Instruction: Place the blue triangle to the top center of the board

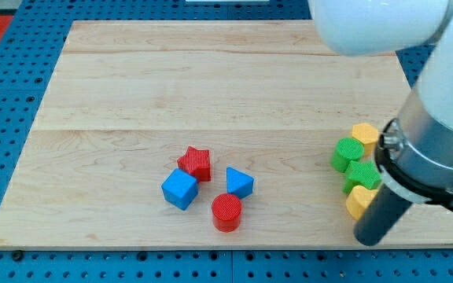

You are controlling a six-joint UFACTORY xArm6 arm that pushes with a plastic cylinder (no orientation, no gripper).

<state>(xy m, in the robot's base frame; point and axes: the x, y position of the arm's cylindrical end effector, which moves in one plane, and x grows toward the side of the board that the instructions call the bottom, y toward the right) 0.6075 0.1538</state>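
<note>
The blue triangle (239,182) lies at the view's lower middle of the wooden board (211,86). It sits beside a red star (195,163), a blue cube (179,189) and a red cylinder (226,212). My tip (368,238) is at the view's lower right, far to the right of the blue triangle. It stands just below a yellow block (358,202).
At the view's right edge, partly behind the arm, lie a green cylinder-like block (348,153), a green block (362,175) and a yellow block (364,132). The white and grey arm body covers the view's upper right.
</note>
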